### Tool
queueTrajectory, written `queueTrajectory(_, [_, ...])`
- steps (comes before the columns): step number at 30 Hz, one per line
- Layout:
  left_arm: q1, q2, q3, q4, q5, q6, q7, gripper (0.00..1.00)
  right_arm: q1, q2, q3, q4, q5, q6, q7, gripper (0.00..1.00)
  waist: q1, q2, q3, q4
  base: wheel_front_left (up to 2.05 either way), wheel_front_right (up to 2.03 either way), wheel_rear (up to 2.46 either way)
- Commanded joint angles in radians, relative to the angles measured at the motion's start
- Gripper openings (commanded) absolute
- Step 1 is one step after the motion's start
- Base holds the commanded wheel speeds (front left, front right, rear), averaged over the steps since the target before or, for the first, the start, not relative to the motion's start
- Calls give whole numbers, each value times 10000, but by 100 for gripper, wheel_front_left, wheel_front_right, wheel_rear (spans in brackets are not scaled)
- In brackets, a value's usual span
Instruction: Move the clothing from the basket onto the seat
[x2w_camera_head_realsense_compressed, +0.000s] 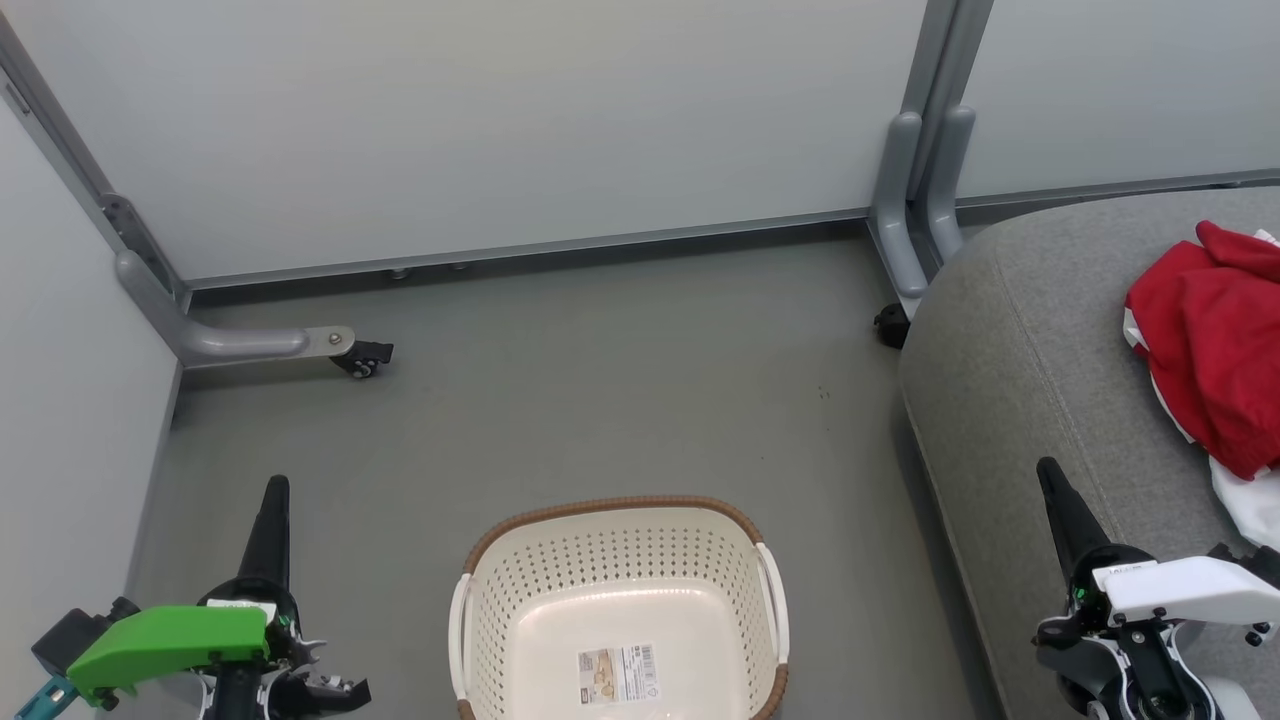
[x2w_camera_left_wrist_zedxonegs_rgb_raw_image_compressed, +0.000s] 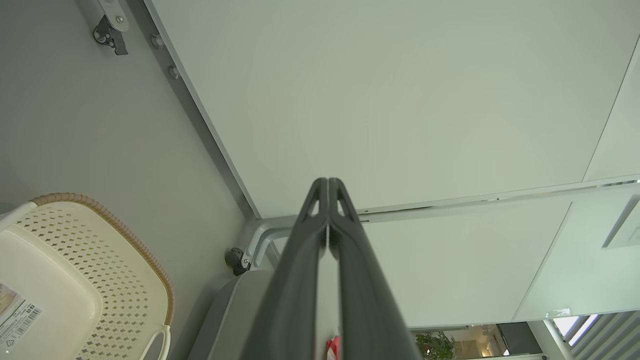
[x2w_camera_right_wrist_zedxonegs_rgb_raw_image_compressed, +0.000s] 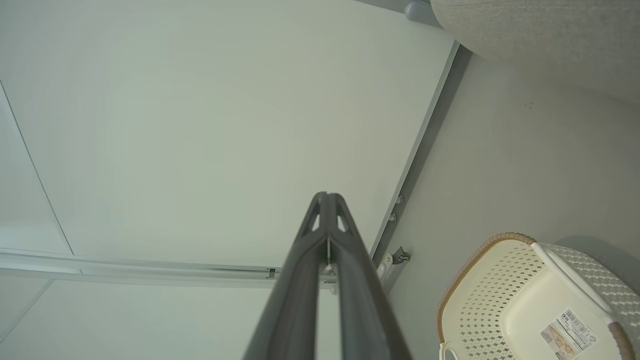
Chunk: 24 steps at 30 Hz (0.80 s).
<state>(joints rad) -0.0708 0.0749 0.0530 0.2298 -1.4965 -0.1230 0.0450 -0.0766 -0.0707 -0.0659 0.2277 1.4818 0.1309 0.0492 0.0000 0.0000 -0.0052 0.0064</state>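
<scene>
I saw the clothing (x2w_camera_head_realsense_compressed: 1210, 350) heaped red and white on the seat (x2w_camera_head_realsense_compressed: 1010, 380), well to the right of the basket (x2w_camera_head_realsense_compressed: 615, 504) and farther back than it. My right gripper (x2w_camera_head_realsense_compressed: 1046, 466) stood to the right of the basket over the front part of the seat, fingers pressed together on nothing, tips pointing away from me. The heap lay apart from it, farther right of the basket than the tips, and bare grey cushion ran between the two. My left gripper (x2w_camera_head_realsense_compressed: 277, 483) hung to the left of the basket above the floor (x2w_camera_head_realsense_compressed: 620, 380), its fingers likewise pressed tight and pinching nothing. The basket sat on the floor between the two grippers, its cream bottom showing with a printed label (x2w_camera_head_realsense_compressed: 618, 672) stuck to it. Behind the basket stood pale partition panels (x2w_camera_head_realsense_compressed: 500, 120). One grey panel foot with a caster (x2w_camera_head_realsense_compressed: 360, 357) reached out behind the basket to its left, and another caster (x2w_camera_head_realsense_compressed: 889, 326) sat behind it to the right, against the seat's corner.
</scene>
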Motion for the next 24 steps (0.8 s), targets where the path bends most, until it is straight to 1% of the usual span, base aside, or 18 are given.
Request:
queueTrajectory(1, [-211,30,56,1,-218,-52,76,0,-181,-35,-48,14,224,-2,71,0,0,0,6,-4,0,0,0])
queueTrajectory(19, [-439,-13,319,151,-1436,-106,454,0,-354,-5,-222,174,1545,-3,460,0,0,0,80,-61,0,0,0])
queueTrajectory(24, [-430,-31,334,153,-1424,-99,489,0,-347,9,-241,177,1535,-3,469,0,0,0,84,-64,0,0,0])
